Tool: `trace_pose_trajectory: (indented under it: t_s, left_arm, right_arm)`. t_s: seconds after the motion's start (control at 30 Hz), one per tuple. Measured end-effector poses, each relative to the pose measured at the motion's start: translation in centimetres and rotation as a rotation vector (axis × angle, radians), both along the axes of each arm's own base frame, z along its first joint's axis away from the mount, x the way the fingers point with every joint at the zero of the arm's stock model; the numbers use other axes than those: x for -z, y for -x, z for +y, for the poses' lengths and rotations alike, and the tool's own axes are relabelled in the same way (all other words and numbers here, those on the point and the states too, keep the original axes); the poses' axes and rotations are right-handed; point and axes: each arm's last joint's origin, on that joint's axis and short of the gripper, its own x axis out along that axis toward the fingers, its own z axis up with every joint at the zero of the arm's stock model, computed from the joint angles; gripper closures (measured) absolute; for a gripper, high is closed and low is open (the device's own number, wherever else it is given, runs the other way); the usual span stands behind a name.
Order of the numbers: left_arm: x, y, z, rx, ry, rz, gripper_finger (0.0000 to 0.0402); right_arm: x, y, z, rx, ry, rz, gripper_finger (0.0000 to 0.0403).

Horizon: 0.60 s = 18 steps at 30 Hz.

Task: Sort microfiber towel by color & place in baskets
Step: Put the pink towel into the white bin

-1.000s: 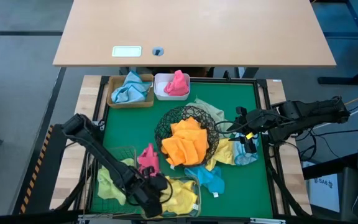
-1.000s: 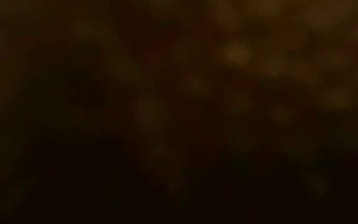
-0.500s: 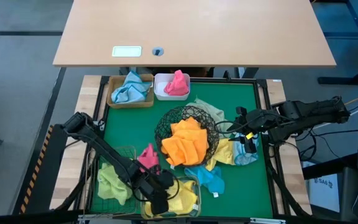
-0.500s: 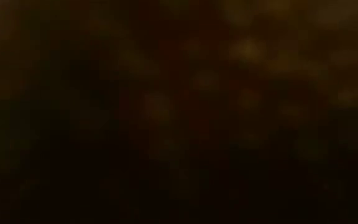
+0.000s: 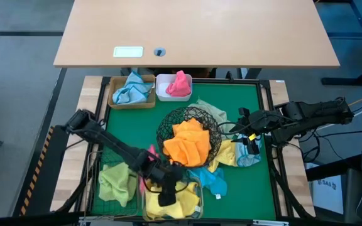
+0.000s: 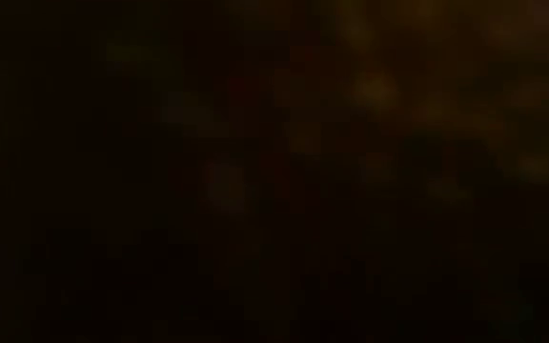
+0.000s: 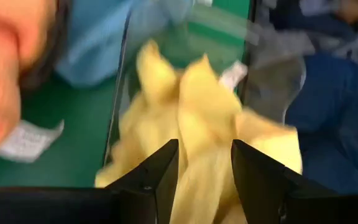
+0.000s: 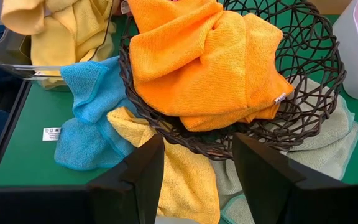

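My left gripper (image 5: pixel 166 192) hangs open over the clear plastic box (image 5: pixel 195 188) at the near edge. The box holds yellow towels (image 7: pixel 197 106). The gripper's fingers stand above them and touch nothing that I can see. My right gripper (image 8: pixel 197 163) waits open above the mat's right side, facing the black wire bowl (image 8: pixel 316 81), which holds orange towels (image 8: pixel 197 56). A blue towel (image 8: pixel 89 106) and a yellow towel (image 8: pixel 179 177) lie on the mat beside the bowl, the yellow one partly under it. The left arm partly hides a pink towel (image 5: pixel 149 154).
The green wire basket (image 5: pixel 105 199) at the near left holds a green towel (image 5: pixel 115 182). At the far left, the tan tray (image 5: pixel 115 102) holds a light blue towel and the white tub (image 5: pixel 162 95) a pink one. A pale green towel (image 5: pixel 213 112) lies behind the bowl. The low view is dark.
My left gripper has swung toward the table's right edge, from the clear box's left end to above its middle. Its arm now crosses in front of the pink towel. The yellow towels lie in the box.
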Motion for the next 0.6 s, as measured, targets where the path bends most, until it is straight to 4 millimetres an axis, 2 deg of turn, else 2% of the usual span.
trace_pose_trajectory:
  t_s: [0.13, 0.37, 0.5, 0.6]
  left_arm:
    - [-0.7, 0.5, 2.2, 0.006, 0.044, 0.110, 0.0260]
    - [-1.7, 2.8, 5.6, -0.071, -0.067, 0.304, 0.0260]
    - [-1.2, 4.1, 7.0, -0.122, -0.219, 0.434, 0.0260]
    - [0.1, 4.5, 7.8, -0.137, -0.249, 0.510, 0.0260]
  right_arm:
    - [0.0, 0.0, 0.0, 0.000, 0.000, 0.001, 0.0214]
    - [0.0, 0.0, 0.0, 0.000, 0.001, 0.003, 0.0214]
    - [0.1, 0.1, 0.0, 0.000, 0.002, 0.011, 0.0214]
    - [0.1, 0.1, 0.0, 0.000, 0.003, 0.015, 0.0214]
